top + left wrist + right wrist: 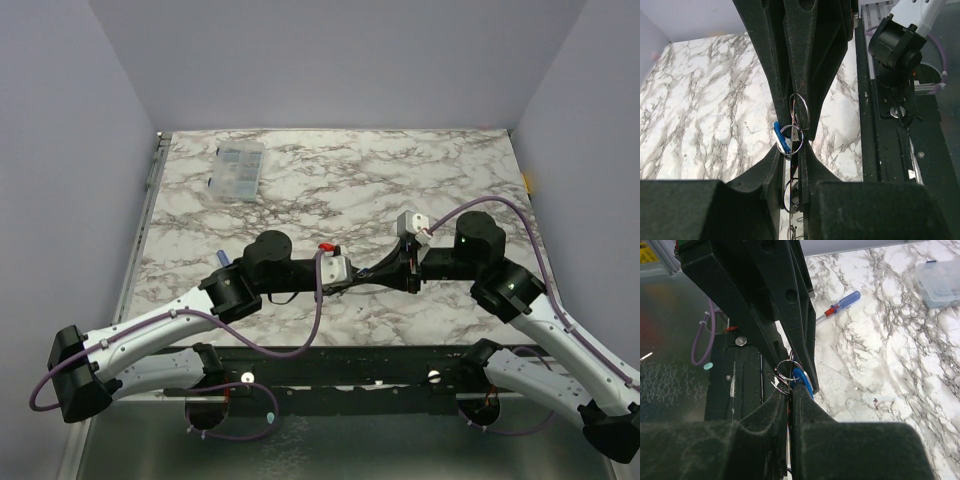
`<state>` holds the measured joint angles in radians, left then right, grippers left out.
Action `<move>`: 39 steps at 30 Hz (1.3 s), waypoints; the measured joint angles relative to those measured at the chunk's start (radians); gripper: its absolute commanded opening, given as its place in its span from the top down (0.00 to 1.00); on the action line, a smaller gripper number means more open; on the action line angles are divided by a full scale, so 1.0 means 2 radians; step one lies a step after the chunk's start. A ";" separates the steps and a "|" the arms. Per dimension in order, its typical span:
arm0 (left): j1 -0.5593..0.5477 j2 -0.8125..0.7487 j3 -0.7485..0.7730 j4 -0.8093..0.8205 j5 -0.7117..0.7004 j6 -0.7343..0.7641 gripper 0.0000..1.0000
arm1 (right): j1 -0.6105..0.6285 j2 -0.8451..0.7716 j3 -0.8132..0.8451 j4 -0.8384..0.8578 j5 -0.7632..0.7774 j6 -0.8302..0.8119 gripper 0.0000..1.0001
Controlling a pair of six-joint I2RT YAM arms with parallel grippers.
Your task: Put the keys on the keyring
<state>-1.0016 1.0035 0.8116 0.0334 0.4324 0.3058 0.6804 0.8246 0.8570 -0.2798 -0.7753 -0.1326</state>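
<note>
Over the near middle of the counter (450,170) your two arms meet tip to tip. From overhead, though, whatever sits between the tips is too small to make out.

Go to the left wrist camera and there it is. Your left tool (792,152) has its fingers drawn almost together, pinching the blue-headed key (781,139), whose head pokes out to one side of the tips. The right tool (796,130) comes down from the top of that view, fingers pressed together on the thin metal ring of the keyring (808,116). The ring sits right against the key. Low in the gap between the left fingers you can see blurred loops of coil.

The right wrist camera shows the same knot from the other side: ring wire at its own closed tips, the blue head just beside them. This view also gives you the screwdriver (842,302), blue handle with a red collar, lying flat on the marble. The clear box (940,282) sits well apart in the far corner.
</note>
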 measured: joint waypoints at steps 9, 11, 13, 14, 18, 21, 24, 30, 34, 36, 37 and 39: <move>0.000 0.007 0.009 -0.017 0.001 0.000 1.00 | 0.001 -0.004 0.003 -0.021 0.000 -0.003 0.68; 0.000 0.008 0.010 -0.023 0.000 0.001 1.00 | 0.001 -0.008 0.004 -0.029 0.000 -0.003 0.64; 0.000 0.008 0.013 -0.031 0.000 0.001 1.00 | 0.001 -0.012 0.004 -0.035 0.000 -0.004 0.62; 0.000 0.008 0.014 -0.034 0.000 0.002 1.00 | 0.001 -0.013 0.005 -0.037 0.000 -0.004 0.62; 0.000 0.009 0.015 -0.042 0.000 0.002 1.00 | 0.001 -0.016 0.013 -0.051 0.002 -0.008 0.62; 0.000 0.009 0.015 -0.043 0.001 0.001 1.00 | 0.001 -0.021 0.013 -0.056 0.003 -0.010 0.64; 0.000 0.009 0.015 -0.043 0.001 0.001 1.00 | 0.001 -0.023 0.013 -0.056 0.004 -0.012 0.69; 0.000 0.009 0.016 -0.051 0.002 0.001 1.00 | 0.001 -0.015 0.013 -0.056 0.004 -0.013 0.68; 0.000 0.009 0.016 -0.057 0.001 -0.002 1.00 | 0.001 -0.010 0.013 -0.056 0.004 -0.013 0.68; 0.000 0.009 0.018 -0.058 0.001 -0.004 1.00 | 0.001 -0.014 0.013 -0.057 0.007 -0.013 0.68; 0.000 0.009 0.020 -0.059 0.000 -0.005 1.00 | 0.001 -0.017 0.013 -0.058 0.010 -0.013 0.68; 0.000 0.009 0.023 -0.060 0.000 -0.006 1.00 | 0.001 -0.026 0.013 -0.061 0.019 -0.014 0.67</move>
<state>-1.0008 1.0214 0.8585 -0.0856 0.4332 0.2947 0.6815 0.7731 0.8833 -0.4015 -0.7364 -0.1596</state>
